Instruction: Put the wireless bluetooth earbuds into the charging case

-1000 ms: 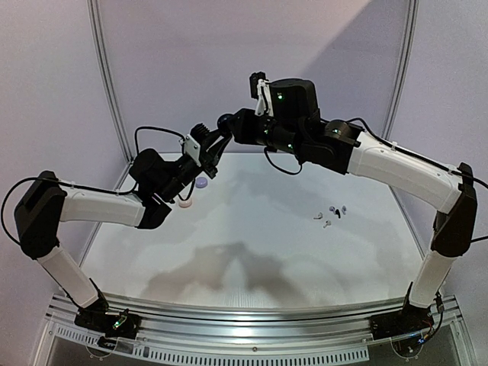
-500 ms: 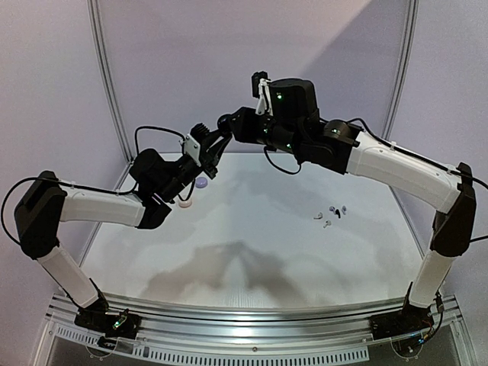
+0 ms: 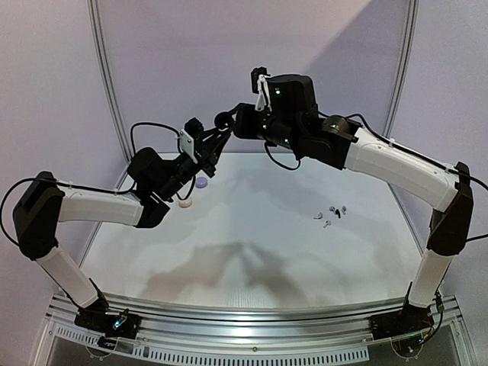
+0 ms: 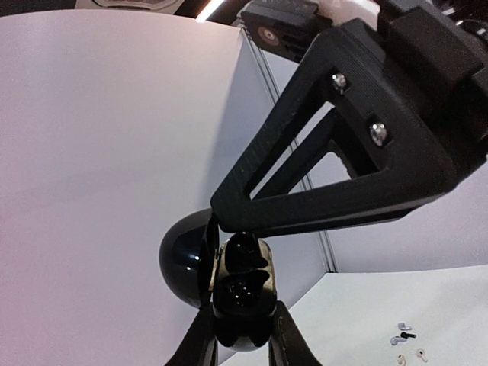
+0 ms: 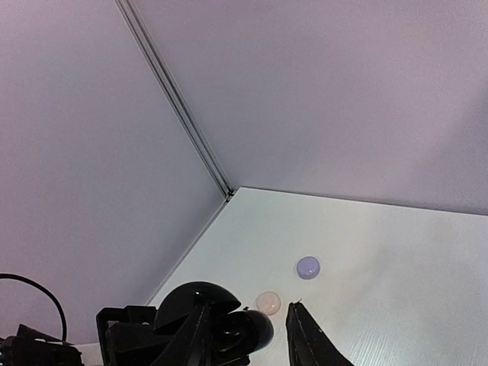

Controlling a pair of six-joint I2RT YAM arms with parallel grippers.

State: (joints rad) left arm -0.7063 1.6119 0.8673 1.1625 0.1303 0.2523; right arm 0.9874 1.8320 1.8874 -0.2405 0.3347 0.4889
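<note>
Earbuds (image 4: 406,332), five, lavender case (image 3: 201,183), peach case (image 3: 184,203), black case (image 4: 242,293)

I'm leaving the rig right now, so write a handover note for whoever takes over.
Left hand: shut on the open black case, held up off the table.
Right hand: fingers apart, right at the case's opening.
On the table: loose earbuds at right, lavender case and pale case at far left.
Done: black case open and lifted; can't tell if any earbud is seated.
Left: fit the loose earbuds.
</note>
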